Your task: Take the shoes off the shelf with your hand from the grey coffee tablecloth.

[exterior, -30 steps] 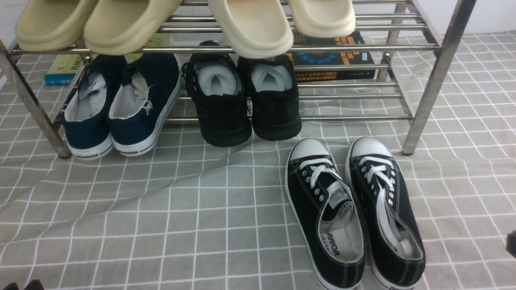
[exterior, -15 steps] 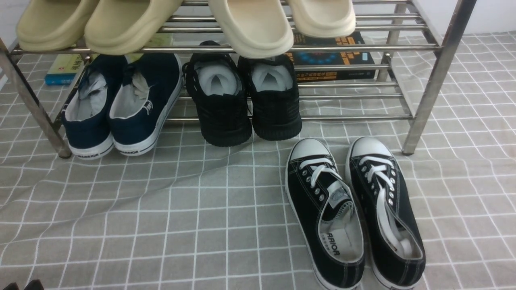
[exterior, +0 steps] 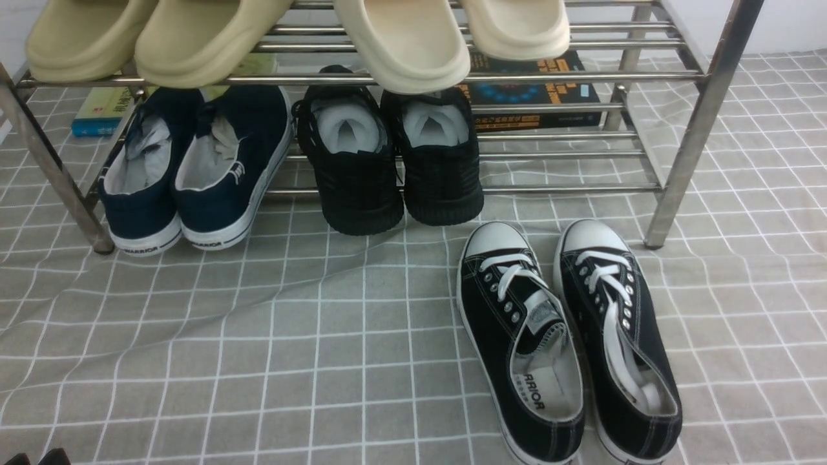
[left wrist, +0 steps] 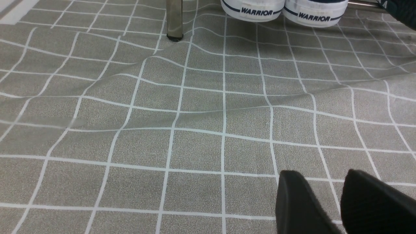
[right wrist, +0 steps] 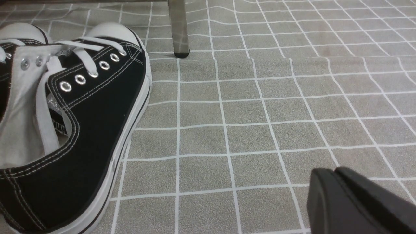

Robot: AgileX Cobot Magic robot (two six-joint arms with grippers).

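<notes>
- grey coffee tablecloth [exterior: 194, 361] – grid-lined, wrinkled, covers the whole surface edge to edge.
- shelf [exterior: 685, 129] – steel rack along the far edge; beige slides [exterior: 400, 45] on the top tier, navy sneakers [exterior: 194, 168] and black mesh sneakers [exterior: 387, 161] on the lower one, books [exterior: 536, 90] behind it.
- shoes [exterior: 568, 342] – black canvas pair already off the rack, flat on the cloth in the near-right area, side by side and touching. Long axis runs far to near: toe caps toward the rack, heels toward the near edge.
- right gripper [right wrist: 338, 182] – jaws look pressed together, nothing held; the pair lies to its left, close by. Clearly the nearer arm, so any further move on the pair is its job, I'd judge.
- left gripper [left wrist: 320, 182] – jaws slightly parted, empty, low at the near-left corner, well apart from the pair.
- Writing: "WARRIOR" on the navy heels, part of the same on the canvas insole. Book titles unreadable.
</notes>
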